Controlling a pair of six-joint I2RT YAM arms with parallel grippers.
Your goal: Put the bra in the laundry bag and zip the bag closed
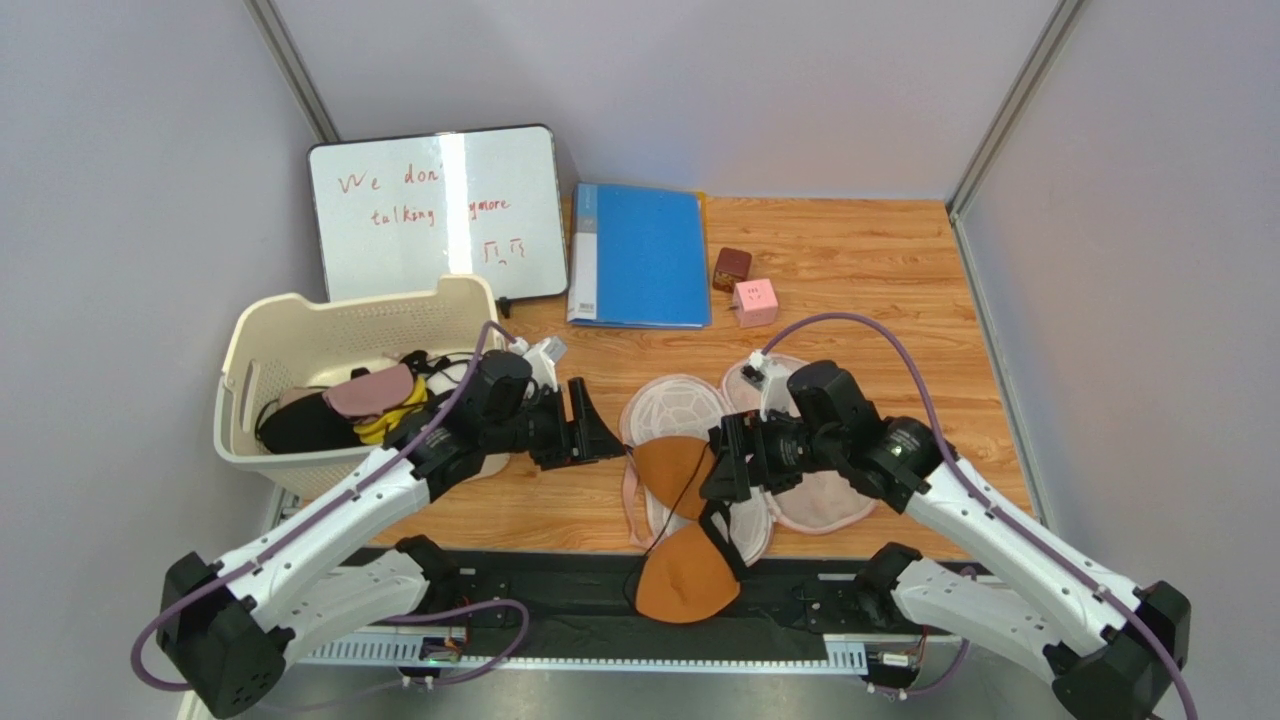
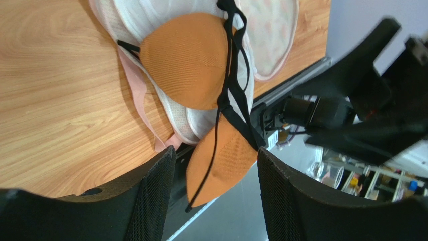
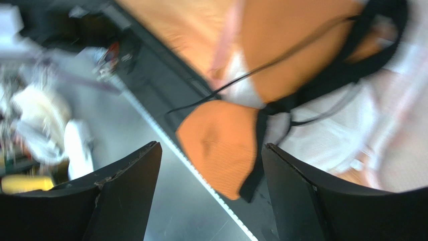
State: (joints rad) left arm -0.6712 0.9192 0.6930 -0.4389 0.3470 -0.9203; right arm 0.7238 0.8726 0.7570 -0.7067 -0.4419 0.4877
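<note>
Bra (image 1: 670, 470) across open laundry bag (image 1: 672, 407), cup overhanging table (image 1: 857, 285); basket (image 1: 250, 348) left.

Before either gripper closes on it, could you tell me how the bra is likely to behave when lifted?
The bra will probably flop at its middle: one cup lies on the laundry bag, the other overhangs the table edge. The cups look moulded and may keep their domes. Its loose black straps could trail or snag.

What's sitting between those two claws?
The bra, draped over the open laundry bag, lies between left gripper and right gripper, in the top view.
</note>
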